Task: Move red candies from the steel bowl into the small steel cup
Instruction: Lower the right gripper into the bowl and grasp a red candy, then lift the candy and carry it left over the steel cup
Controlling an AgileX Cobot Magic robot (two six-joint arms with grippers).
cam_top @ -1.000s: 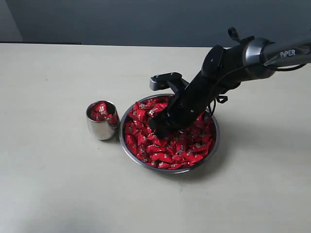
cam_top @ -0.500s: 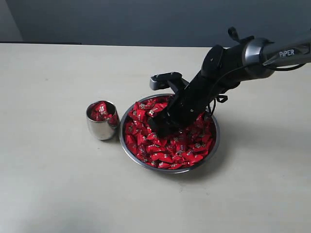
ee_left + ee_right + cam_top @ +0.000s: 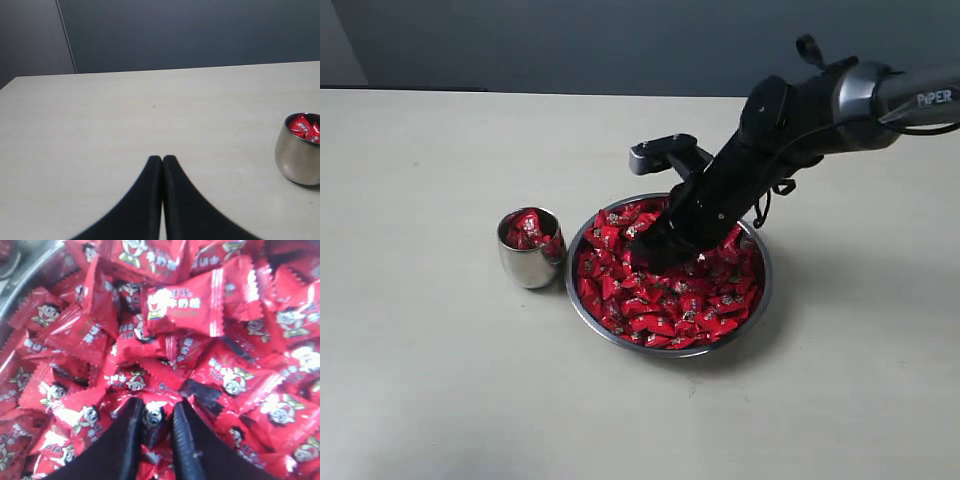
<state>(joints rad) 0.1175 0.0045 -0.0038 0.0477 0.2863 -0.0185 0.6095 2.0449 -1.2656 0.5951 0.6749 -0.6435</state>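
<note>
In the steel bowl [image 3: 767, 285] the red candies [image 3: 665, 295] lie in a heap. The right gripper [image 3: 157, 404] is down among them, its jaws pinched on one red candy [image 3: 154, 416] (the wrapper shows between the black fingers). Just beside the bowl stands the small steel cup [image 3: 528, 258], holding a few candies. The left gripper [image 3: 162, 160], with the bowl outside its view, is pressed together and empty over the table [image 3: 440, 380].

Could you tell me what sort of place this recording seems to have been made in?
Probably a robotics lab or test bench: a pale table against a plain dark wall, a robot arm, and just a steel bowl of red candies and a small steel cup set out.
</note>
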